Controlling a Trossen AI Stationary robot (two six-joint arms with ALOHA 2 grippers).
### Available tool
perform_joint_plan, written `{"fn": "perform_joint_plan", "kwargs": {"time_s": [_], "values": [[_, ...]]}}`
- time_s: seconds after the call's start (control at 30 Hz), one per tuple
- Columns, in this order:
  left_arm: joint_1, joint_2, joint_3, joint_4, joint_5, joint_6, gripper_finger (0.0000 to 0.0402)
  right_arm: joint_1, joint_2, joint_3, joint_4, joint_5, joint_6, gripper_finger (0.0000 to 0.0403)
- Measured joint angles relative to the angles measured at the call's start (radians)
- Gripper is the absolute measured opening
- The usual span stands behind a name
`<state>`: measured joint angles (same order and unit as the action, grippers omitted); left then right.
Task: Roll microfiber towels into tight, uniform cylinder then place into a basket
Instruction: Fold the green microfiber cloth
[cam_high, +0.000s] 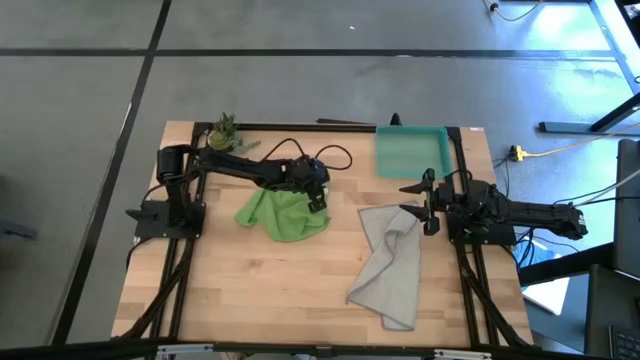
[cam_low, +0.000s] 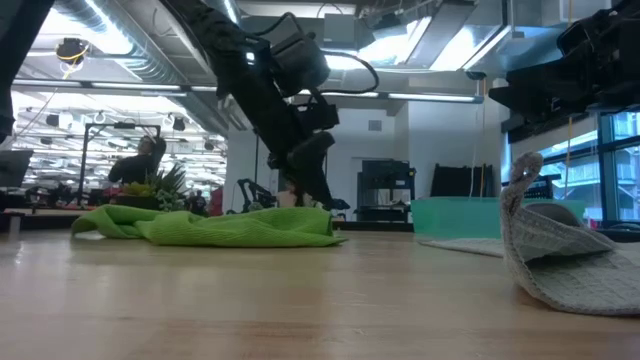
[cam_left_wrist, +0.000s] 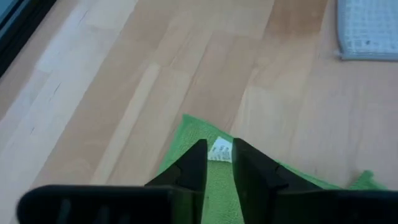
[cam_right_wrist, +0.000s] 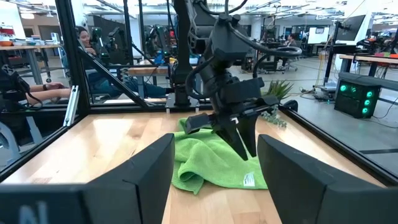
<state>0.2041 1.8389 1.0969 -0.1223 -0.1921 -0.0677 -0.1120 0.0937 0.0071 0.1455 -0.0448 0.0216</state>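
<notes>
Pale wooden table (cam_high: 250, 285) amid grey-floored workshop, person (cam_right_wrist: 93, 40) seated beyond.

The first towel (cam_high: 281, 213) lies on the table (cam_high: 250, 290) left of centre. The second towel (cam_high: 392, 265) lies to its right. The basket (cam_high: 411, 152) sits behind the second towel. A potted plant (cam_high: 223, 131) stands at the rear left.
</notes>
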Motion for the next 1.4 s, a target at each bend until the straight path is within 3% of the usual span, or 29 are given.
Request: {"fn": "perform_joint_plan", "kwargs": {"time_s": [0.2, 0.47, 0.7, 0.9, 1.13, 1.4], "values": [[-0.002, -0.061, 0.002, -0.069, -0.006, -0.049, 0.0082, 0.0, 0.0, 0.0, 0.0, 0.0, 0.0, 0.0232], [-0.043, -0.291, 0.002, -0.488, -0.044, -0.251, 0.0083, 0.0, 0.0, 0.0, -0.008, 0.0, 0.002, 0.0232], [-0.178, -0.403, 0.002, -0.861, -0.113, -0.582, 0.0084, 0.0, 0.0, 0.0, -0.015, 0.0, 0.002, 0.0232], [-0.314, -0.419, 0.0, -1.094, -0.051, -0.921, 0.0084, 0.0, 0.0, 0.0, -0.018, 0.0, 0.002, 0.0232], [-0.4, -0.418, -0.013, -1.152, -0.026, -1.146, 0.0084, 0.0, 0.0, 0.0, -0.019, 0.0, 0.002, 0.0232], [-0.395, -0.418, -0.167, -1.09, 0.054, -1.238, 0.0084, 0.0, 0.0, 0.0, -0.02, 0.0, 0.003, 0.0232]]}}
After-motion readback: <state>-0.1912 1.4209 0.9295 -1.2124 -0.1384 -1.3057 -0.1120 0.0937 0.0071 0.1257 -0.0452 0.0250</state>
